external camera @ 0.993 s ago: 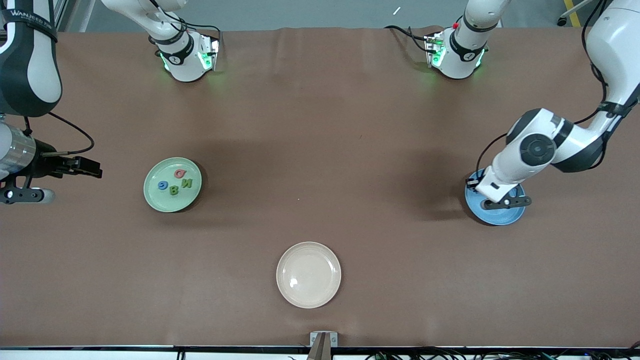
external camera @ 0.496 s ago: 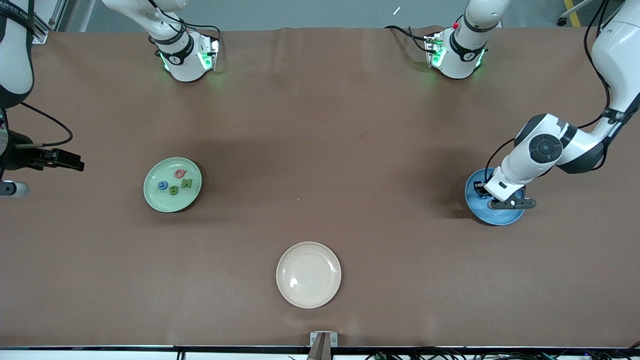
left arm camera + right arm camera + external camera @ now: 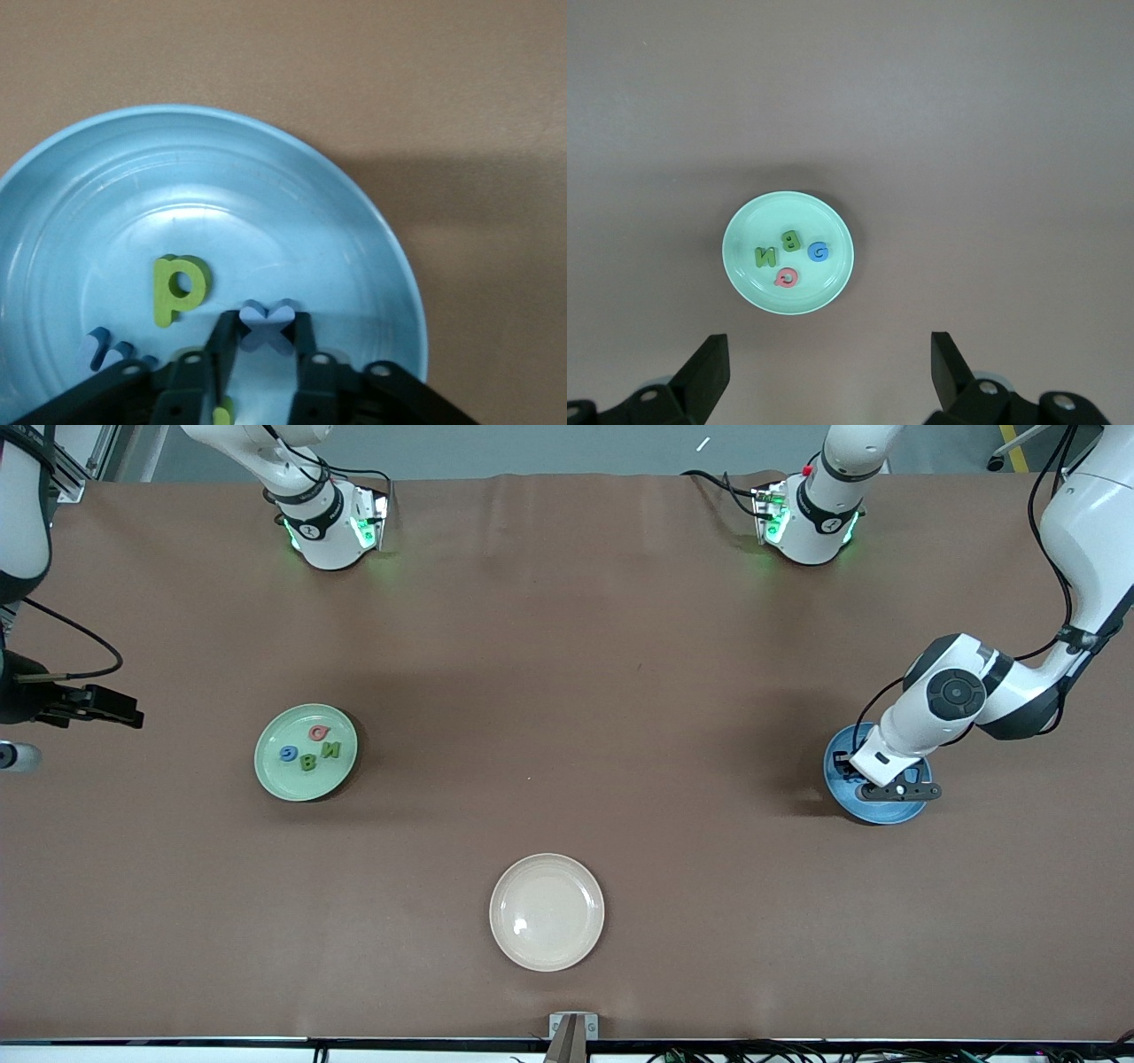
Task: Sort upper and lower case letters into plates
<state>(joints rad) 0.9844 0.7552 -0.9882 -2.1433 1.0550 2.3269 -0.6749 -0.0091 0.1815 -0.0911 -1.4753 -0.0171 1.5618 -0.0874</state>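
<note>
The blue plate (image 3: 879, 811) lies at the left arm's end of the table. My left gripper (image 3: 873, 779) is low inside it. In the left wrist view the plate (image 3: 266, 177) holds the green p (image 3: 177, 288), a partly hidden blue m (image 3: 104, 348) and a sliver of green n (image 3: 223, 412). The left gripper (image 3: 266, 320) is opening around the blue x (image 3: 267, 329). The pale green plate (image 3: 275, 775) holds pink Q (image 3: 318, 732), blue G (image 3: 289, 754), green B (image 3: 308, 762) and green N (image 3: 331, 749). My right gripper (image 3: 111, 708) waits open and empty beside it, high above it (image 3: 828, 350).
A cream-white plate (image 3: 547, 911) lies empty near the front camera, at the middle of the table's width. In the right wrist view the green plate (image 3: 744, 270) shows Q (image 3: 787, 278), G (image 3: 819, 251), B (image 3: 791, 239) and N (image 3: 765, 257).
The right arm has drawn back from the green plate toward its end of the table. The left gripper has shifted slightly over the blue plate.
</note>
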